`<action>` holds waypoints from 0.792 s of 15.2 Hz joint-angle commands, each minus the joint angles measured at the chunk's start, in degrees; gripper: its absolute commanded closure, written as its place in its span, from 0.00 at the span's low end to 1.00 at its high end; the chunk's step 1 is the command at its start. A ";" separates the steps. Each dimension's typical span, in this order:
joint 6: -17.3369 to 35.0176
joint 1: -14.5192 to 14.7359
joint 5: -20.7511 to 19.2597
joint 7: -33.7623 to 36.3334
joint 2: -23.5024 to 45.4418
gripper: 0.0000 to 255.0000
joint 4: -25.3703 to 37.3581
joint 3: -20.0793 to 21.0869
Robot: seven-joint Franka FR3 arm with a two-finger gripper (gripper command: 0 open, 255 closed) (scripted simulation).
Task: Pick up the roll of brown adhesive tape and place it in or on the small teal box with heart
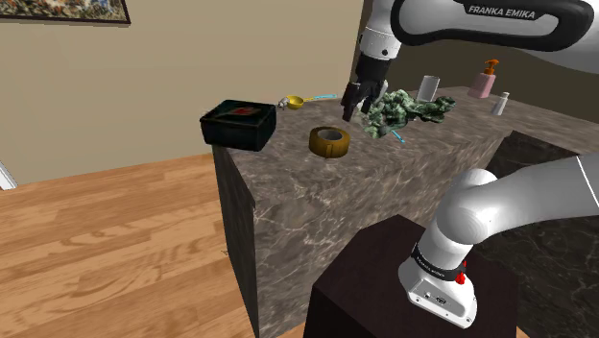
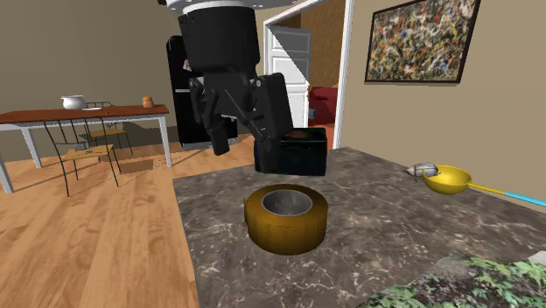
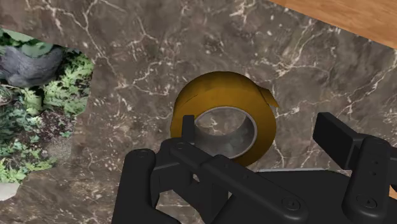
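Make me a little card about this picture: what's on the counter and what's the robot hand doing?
surface: dark marbled counter
tape: yellowish-brown roll, lying flat on the counter, nothing touching it
box: dark box at the counter's corner, apart from the roll
gripper: black gripper, fingers open, above the counter close to the roll, holding nothing
other things: yellow scoop, leafy green bunch, pink pump bottle
task state: roll not yet picked up

The tool (image 3: pixel 261 125) hides part of the tape roll (image 3: pixel 219 94).
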 commanded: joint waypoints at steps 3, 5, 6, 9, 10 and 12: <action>3.43 0.22 0.42 0.57 2.70 0.00 -1.12 0.75; 6.84 0.42 0.79 1.13 5.67 0.00 -1.95 1.51; 8.52 0.50 0.95 1.41 7.24 0.00 -2.25 1.89; 13.49 0.73 1.32 2.27 12.33 0.00 -2.71 3.06; 14.99 0.78 1.39 2.54 14.00 0.00 -2.71 3.42; 16.61 0.79 1.41 2.55 14.34 0.00 -3.99 3.48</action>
